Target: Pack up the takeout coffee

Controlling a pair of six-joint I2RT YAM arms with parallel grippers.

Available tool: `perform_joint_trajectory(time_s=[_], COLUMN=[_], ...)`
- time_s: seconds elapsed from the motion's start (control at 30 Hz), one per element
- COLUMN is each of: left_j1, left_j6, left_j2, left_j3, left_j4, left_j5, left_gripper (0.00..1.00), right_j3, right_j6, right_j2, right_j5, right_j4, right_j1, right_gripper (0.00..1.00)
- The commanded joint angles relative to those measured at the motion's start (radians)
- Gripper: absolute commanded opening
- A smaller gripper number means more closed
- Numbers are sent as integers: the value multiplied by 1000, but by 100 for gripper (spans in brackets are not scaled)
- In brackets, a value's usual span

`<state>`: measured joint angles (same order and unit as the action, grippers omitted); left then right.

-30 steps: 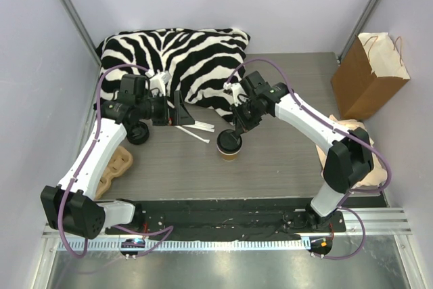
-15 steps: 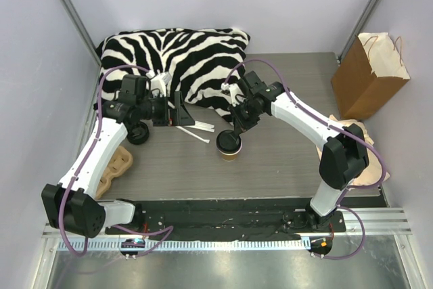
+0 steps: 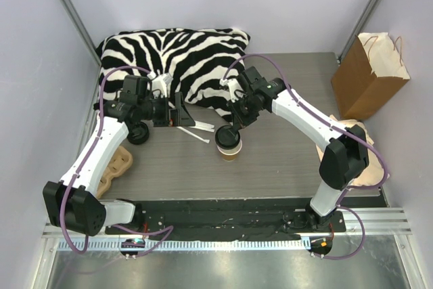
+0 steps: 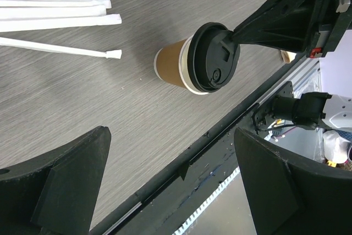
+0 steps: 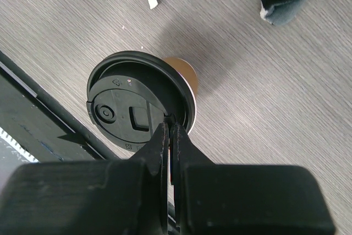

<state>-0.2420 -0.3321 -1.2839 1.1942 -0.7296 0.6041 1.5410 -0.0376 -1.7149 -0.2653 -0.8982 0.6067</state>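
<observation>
Top external view: table contents, listed left to right.
Left gripper [image 3: 181,114] gaped wide, holding nothing, beside white paper-wrapped straws [image 3: 197,129]; small brown kraft paper cup with round black plastic lid [image 3: 229,143] stood upright mid-table; right gripper [image 3: 235,126] was pinched fully closed, tips against the lid's rim, gripping it; brown paper bag [image 3: 371,76] stood far right.

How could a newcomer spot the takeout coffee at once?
Find the zebra-striped pillow at the back of the table; just in front of it stands the takeout coffee. It is the one brown paper cup with a black lid, white wrapped straws to its left, the shut fingers of the right gripper at its rim.
</observation>
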Motion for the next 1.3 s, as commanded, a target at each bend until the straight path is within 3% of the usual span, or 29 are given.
perform_joint_trajectory(time_s=[0.0, 1.27], left_j1=[-3, -3], left_j6=[7, 2], left_j2=[8, -25], left_j3=[2, 1], left_j4=[27, 38], left_j5=[26, 46], left_gripper=[100, 100], right_j3=[4, -16], right_j6=[-27, -8], right_j2=[55, -8], right_j5=[23, 5], right_j4=[-24, -13], right_j1=[5, 18], right_gripper=[1, 1])
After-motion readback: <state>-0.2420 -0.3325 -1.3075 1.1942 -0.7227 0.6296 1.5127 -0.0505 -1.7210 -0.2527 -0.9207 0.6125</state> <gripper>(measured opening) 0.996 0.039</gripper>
